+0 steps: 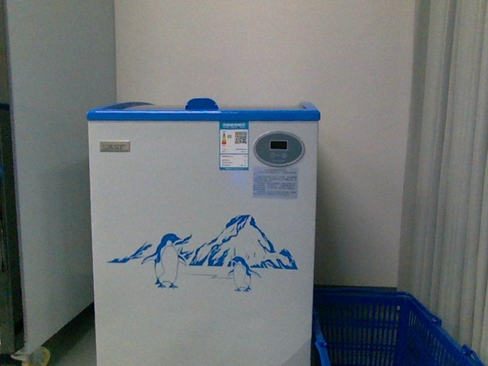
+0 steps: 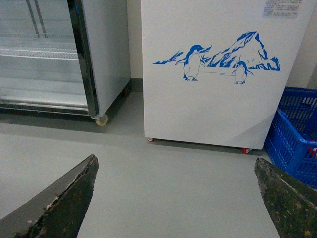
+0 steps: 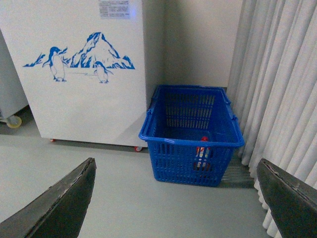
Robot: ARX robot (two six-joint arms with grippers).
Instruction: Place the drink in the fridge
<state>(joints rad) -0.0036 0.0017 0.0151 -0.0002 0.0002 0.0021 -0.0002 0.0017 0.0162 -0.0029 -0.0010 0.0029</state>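
The fridge (image 1: 201, 246) is a white chest freezer with a blue rim and a penguin-and-mountain decal, straight ahead in the front view; it also shows in the left wrist view (image 2: 218, 99) and the right wrist view (image 3: 79, 94). The drink (image 3: 202, 152) lies inside the blue mesh basket (image 3: 190, 136), seen through its wall, with a red end and coloured label. My left gripper (image 2: 176, 171) hangs open above bare floor, well short of the fridge. My right gripper (image 3: 176, 171) is open too, apart from the basket.
A tall pale-grey cabinet (image 1: 55, 142) with a glass-front shelf section (image 2: 39, 54) stands left of the fridge. The basket (image 1: 391, 339) sits on the floor right of the fridge. Pale curtains (image 3: 277, 79) hang beside it. Grey floor (image 2: 163, 178) lies in front.
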